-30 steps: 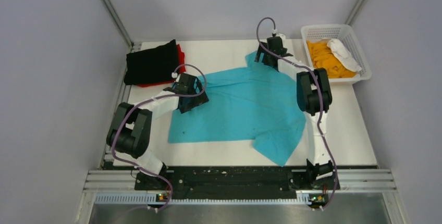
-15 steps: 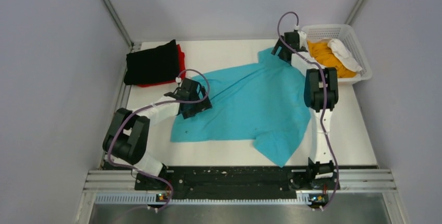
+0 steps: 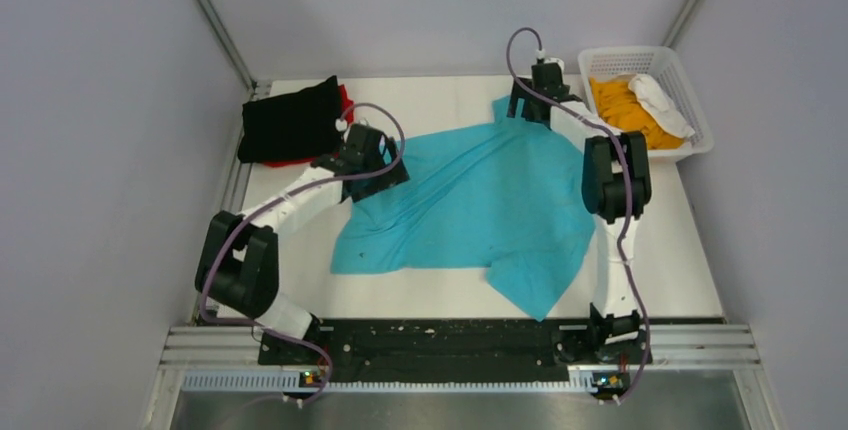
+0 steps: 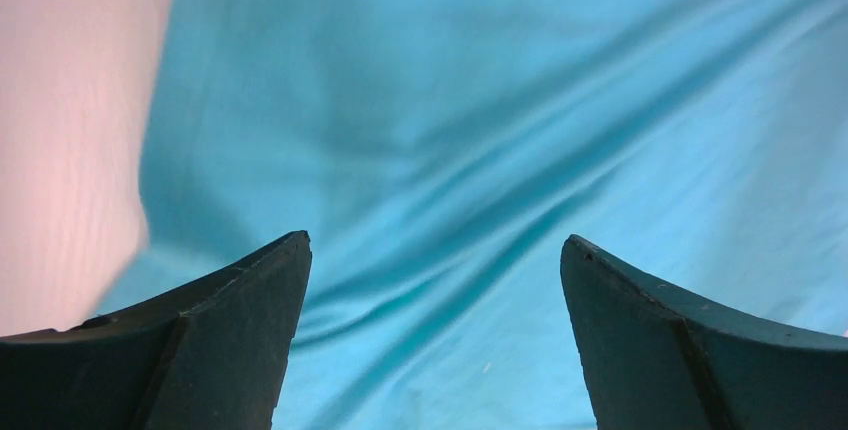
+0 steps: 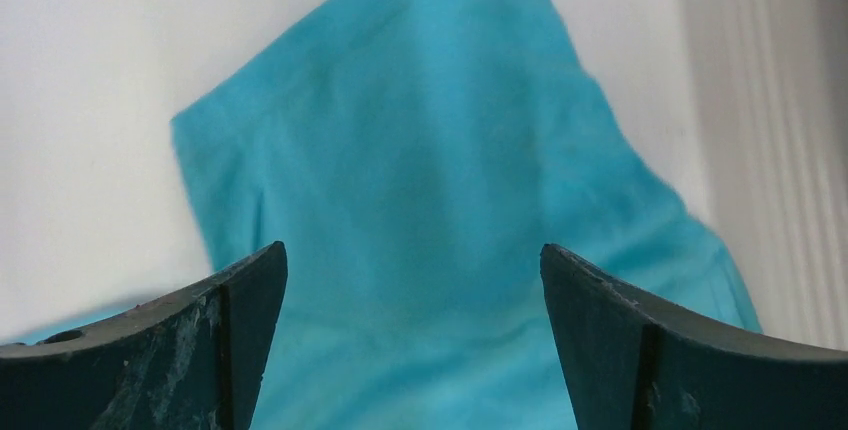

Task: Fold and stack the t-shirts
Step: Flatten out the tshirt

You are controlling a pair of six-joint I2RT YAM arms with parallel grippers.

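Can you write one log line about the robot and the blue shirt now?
blue shirt: spread, wrinkled, unfolded | left end effector: open, over it | right end effector: open, over far corner | black shirt: on red shirt

The turquoise shirt (image 3: 480, 200) is thin, soft, matt cloth, rippled with creases beneath my left gripper (image 4: 435, 250). That gripper's fingers (image 4: 200, 350) are smooth, dark, matt plastic. The fingers (image 5: 170, 350) of my right gripper (image 5: 413, 250) are the same plastic, scuffed with pale scratches. The table (image 3: 420, 105) under the shirt is white, smooth and matt. Past the shirt's far right corner, the basket (image 3: 625, 52) is white lattice plastic.
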